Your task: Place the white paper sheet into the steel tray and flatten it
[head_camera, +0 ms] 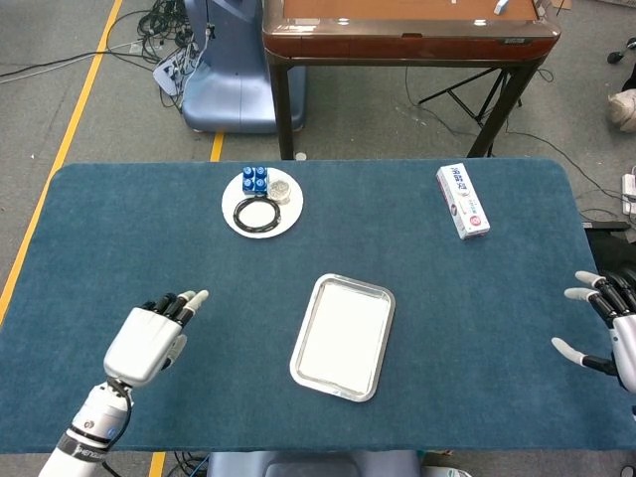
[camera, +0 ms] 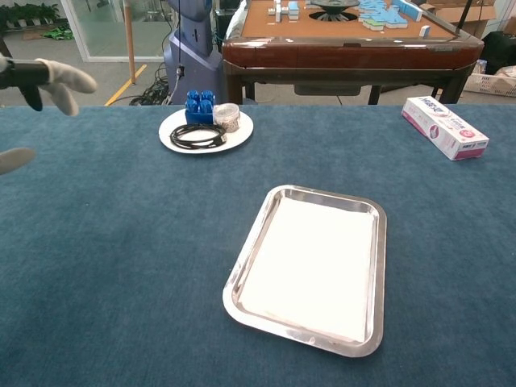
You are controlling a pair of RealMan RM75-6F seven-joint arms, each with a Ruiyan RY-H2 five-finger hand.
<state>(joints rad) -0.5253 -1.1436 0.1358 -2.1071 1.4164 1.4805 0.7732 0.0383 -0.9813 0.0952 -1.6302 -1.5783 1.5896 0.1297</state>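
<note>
- Head cam: high up, looks steeply down on the whole blue table [head_camera: 119,229] from robot's side, floor + a wooden table beyond far edge. Far off, things look small.
- Chest cam: lower, but well above tabletop, faces fwd at shallow angle; much nearer.
- Shared: steel tray [head_camera: 382,350] [camera: 380,258] w/ white paper sheet [head_camera: 345,331] [camera: 314,270], white plate [head_camera: 235,221] [camera: 169,139], pink-white box [head_camera: 462,201] [camera: 445,126].
- Left hand [head_camera: 151,338] [camera: 48,81]: whole in head cam, only fingertips at chest cam's left edge. Right hand [head_camera: 614,328]: head cam only, at right edge.
</note>
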